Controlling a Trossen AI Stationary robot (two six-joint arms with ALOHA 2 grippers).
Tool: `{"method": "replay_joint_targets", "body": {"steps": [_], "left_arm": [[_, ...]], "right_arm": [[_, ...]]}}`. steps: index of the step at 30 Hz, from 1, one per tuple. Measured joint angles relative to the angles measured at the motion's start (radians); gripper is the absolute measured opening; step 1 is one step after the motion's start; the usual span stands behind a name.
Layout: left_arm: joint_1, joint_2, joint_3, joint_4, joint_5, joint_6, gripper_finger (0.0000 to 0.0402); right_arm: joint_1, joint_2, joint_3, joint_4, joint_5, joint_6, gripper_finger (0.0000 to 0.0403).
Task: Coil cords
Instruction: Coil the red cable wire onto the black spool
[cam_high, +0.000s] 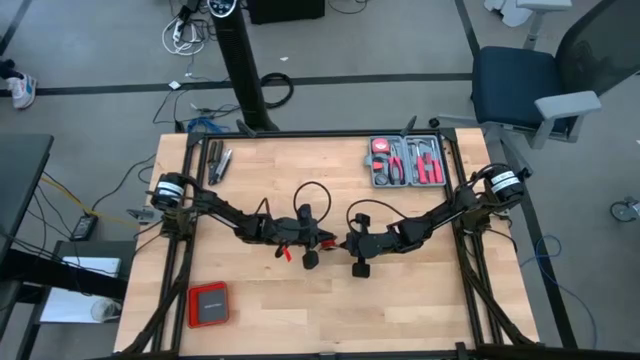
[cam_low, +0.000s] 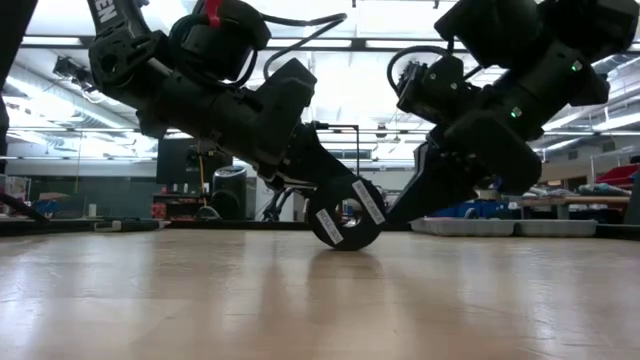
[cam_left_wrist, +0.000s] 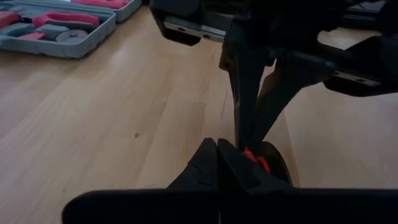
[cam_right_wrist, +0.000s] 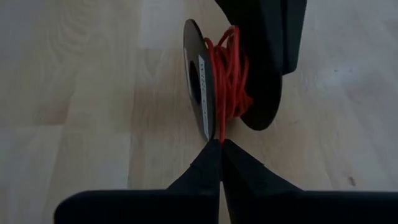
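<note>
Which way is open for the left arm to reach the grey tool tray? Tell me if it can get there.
Probably yes: bare wood lies between the left gripper and the grey tool tray. But it is shut at the spool of red cord, so it must let go first.

One camera looks straight down on the whole pale wooden counter (cam_high: 400, 300) from well above; another sits at its surface, facing level into the room. Both wrist cameras look closely at the same black spool of thin red cord (cam_right_wrist: 227, 81), also seen low.
</note>
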Motion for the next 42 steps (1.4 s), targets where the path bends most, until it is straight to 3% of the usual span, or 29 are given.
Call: {"method": "replay_joint_targets", "body": {"steps": [16, 28, 42], "left_arm": [[-0.004, 0.004, 0.001, -0.005, 0.016, 0.0, 0.0], [-0.004, 0.003, 0.002, -0.016, 0.024, 0.0, 0.0001], [-0.01, 0.003, 0.001, -0.029, 0.027, 0.021, 0.0023]], "right_arm": [[0.001, 0.0, -0.004, -0.037, -0.003, 0.018, 0.0036], [-0.001, -0.002, 0.0, -0.14, -0.009, 0.059, 0.0036], [-0.003, -0.003, 0.0, -0.142, -0.01, 0.06, 0.0036]]}}
